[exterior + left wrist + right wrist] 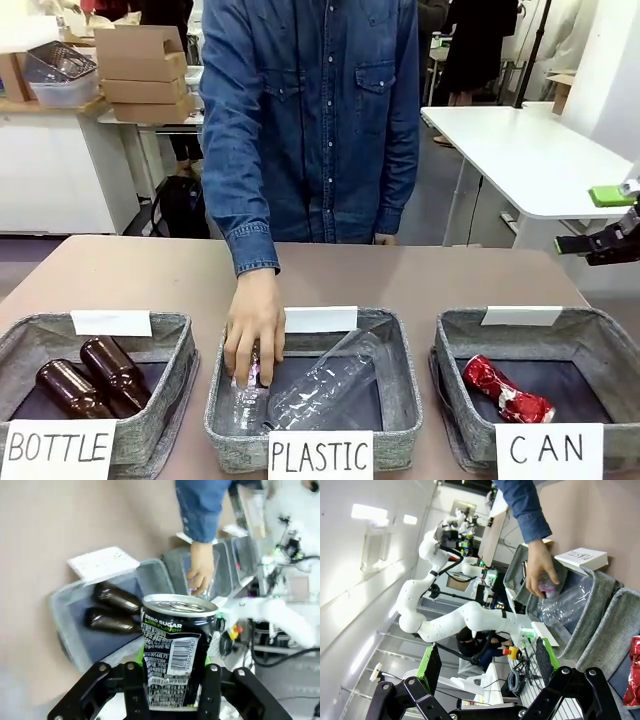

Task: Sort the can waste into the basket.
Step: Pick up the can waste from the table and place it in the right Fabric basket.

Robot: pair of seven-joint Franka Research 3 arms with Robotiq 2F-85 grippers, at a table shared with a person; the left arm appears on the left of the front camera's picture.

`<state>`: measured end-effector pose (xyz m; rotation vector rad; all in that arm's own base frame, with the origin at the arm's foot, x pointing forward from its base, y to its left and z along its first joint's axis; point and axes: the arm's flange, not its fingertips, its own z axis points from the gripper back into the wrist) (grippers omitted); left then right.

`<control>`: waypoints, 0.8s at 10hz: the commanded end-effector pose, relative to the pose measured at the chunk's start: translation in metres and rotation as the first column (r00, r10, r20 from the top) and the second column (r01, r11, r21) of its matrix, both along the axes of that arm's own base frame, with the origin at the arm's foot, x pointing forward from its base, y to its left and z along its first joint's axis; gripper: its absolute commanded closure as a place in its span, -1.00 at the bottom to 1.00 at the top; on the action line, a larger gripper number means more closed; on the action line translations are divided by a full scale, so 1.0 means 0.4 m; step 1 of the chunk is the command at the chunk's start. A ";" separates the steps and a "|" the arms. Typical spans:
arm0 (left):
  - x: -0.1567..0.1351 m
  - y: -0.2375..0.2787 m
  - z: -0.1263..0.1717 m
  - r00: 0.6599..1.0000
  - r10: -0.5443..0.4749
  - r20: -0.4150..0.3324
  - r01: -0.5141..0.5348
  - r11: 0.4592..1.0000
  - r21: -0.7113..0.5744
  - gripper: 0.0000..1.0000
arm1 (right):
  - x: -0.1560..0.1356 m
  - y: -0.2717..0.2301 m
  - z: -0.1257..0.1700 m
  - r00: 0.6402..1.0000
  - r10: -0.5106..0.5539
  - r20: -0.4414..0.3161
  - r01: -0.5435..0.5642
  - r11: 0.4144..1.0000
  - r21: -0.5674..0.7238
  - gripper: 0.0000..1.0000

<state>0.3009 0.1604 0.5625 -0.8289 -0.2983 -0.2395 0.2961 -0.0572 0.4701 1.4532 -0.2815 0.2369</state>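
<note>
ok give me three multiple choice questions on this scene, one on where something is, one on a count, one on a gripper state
1. Where does the red can lie?
A. in the basket signed CAN
B. in the basket signed PLASTIC
C. on the bare table

2. How many brown bottles lie in the basket signed BOTTLE?
A. one
B. two
C. four

3. What is the left gripper doing?
A. open, holding nothing
B. shut on a plastic bottle
C. shut on the black can

Answers: 1 A, the dented red can rests on that basket's dark bottom. 2 B, two brown bottles lie side by side there. 3 C, the left wrist view shows its fingers clamped on the can's sides.
</note>
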 end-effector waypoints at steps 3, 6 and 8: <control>-0.109 0.088 0.010 0.979 0.179 0.096 -0.177 0.984 -0.029 0.23 | 0.002 -0.003 0.003 1.000 0.008 0.026 -0.008 1.000 0.005 -1.00; -0.039 0.020 -0.006 0.991 0.123 0.061 -0.124 0.992 0.018 0.23 | 0.002 -0.003 0.003 1.000 0.008 0.026 -0.008 1.000 0.005 -1.00; 0.071 -0.146 -0.034 0.987 0.129 0.098 -0.135 0.989 0.056 0.23 | 0.002 -0.003 0.003 1.000 0.008 0.026 -0.008 1.000 0.005 -1.00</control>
